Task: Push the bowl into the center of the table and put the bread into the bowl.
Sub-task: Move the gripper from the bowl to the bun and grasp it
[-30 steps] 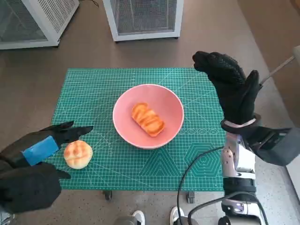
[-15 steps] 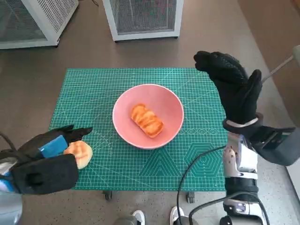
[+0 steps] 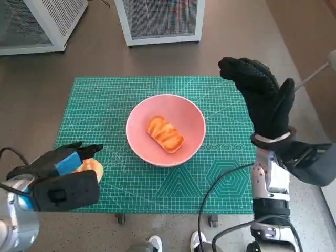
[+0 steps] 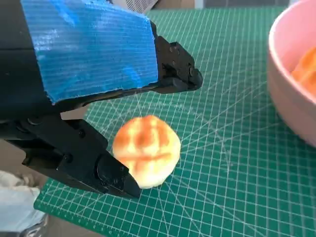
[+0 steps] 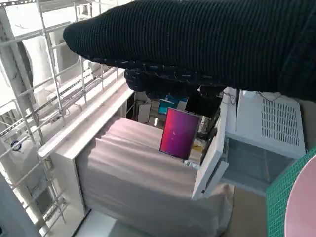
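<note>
The pink bowl [image 3: 166, 107] stands in the middle of the green mat [image 3: 105, 100] with a striped bread [image 3: 165, 134] lying in it. A round bun [image 3: 95, 168] rests on the mat near the front left corner, half hidden under my left hand [image 3: 63, 177]. In the left wrist view the bun [image 4: 146, 150] sits between the hand's spread fingers [image 4: 173, 74]; the lower one reaches its side and the upper one stays clear. The bowl's rim [image 4: 291, 94] lies beyond it. My right hand [image 3: 262, 100] is raised over the mat's right edge, fingers spread, holding nothing.
Two white mesh-fronted cabinets [image 3: 160, 18] stand on the floor beyond the table. A black cable [image 3: 220, 181] loops over the mat's front right corner. In the right wrist view, the glove [image 5: 197, 44] fills the top, above a white shelving unit [image 5: 148, 163].
My left hand has moved forward over the round bun, covering more of it. The right hand, the bowl and the bread in it have stayed put.
</note>
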Robot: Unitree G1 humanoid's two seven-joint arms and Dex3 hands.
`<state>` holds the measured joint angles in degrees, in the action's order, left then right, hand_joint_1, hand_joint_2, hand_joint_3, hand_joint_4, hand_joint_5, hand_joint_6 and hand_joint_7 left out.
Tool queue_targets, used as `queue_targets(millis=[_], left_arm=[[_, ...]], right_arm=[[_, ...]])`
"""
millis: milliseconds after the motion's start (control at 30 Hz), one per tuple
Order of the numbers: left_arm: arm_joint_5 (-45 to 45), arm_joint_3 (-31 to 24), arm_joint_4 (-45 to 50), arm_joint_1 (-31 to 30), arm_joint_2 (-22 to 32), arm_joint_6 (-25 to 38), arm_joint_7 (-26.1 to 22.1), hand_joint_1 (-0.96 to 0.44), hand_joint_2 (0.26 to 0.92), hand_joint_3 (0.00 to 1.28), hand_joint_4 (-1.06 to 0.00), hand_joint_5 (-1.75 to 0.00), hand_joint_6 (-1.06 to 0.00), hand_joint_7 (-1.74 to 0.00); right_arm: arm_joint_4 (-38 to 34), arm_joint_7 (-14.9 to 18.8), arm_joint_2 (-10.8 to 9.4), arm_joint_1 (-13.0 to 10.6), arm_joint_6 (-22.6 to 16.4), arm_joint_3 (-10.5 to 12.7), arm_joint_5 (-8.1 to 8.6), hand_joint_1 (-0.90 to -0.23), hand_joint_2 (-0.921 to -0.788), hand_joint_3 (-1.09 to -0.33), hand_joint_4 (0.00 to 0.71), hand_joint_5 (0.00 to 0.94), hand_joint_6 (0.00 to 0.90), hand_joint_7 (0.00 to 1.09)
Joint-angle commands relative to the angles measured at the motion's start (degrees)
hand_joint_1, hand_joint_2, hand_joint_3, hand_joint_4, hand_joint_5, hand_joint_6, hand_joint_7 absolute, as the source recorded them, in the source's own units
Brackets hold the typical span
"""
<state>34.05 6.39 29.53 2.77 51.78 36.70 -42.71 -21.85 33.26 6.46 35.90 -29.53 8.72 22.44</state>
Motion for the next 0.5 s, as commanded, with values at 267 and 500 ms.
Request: queue_targets(millis=[267,500], left_arm=[[3.99,2.94,-3.72,1.54,-1.60,0.62,1.27,0.11,0.762,0.02,-0.21,-0.02,-0.39,-0.03],[6.49,4.72,-8.06,2.07,-3.00,-1.44,4.73,0.12,0.804,0.04,-0.41,-0.03,-0.60,-0.05]], right_arm=[[-0.66,0.23,0.25,-0.13,-0.05,0.00,-0.29,-0.631,-0.921,-0.681,0.183,0.001,0.074,0.38],[-0.55,0.21,0.21,-0.27,0.02,-0.08,-0.29,-0.631,-0.921,-0.681,0.183,0.001,0.075,0.38]])
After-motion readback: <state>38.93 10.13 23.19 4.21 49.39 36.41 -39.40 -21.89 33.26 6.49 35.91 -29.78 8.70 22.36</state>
